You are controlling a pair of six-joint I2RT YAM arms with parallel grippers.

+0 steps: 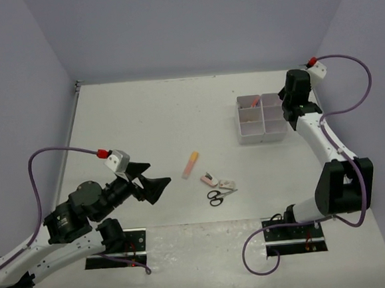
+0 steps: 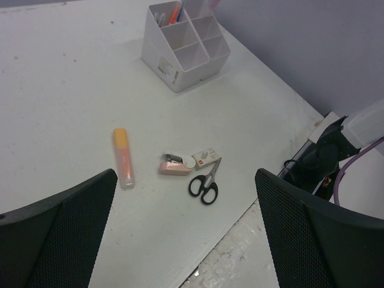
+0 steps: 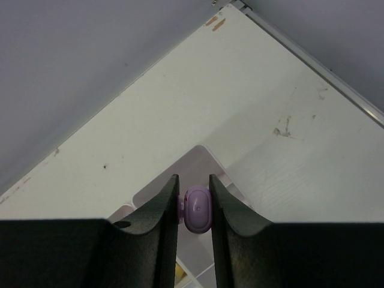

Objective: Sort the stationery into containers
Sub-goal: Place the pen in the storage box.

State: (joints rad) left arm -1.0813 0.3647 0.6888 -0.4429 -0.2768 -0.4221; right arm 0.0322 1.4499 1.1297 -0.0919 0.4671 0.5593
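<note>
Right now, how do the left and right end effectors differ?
Left end effector stands wide open and empty; right end effector is shut on a lilac highlighter. Left hangs at near left, facing the scissors; right is above the organiser box. Both have black fingers.

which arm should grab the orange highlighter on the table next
Left. The left tool is open near the orange highlighter; the right tool is clamped on a lilac highlighter over the organiser.
</note>
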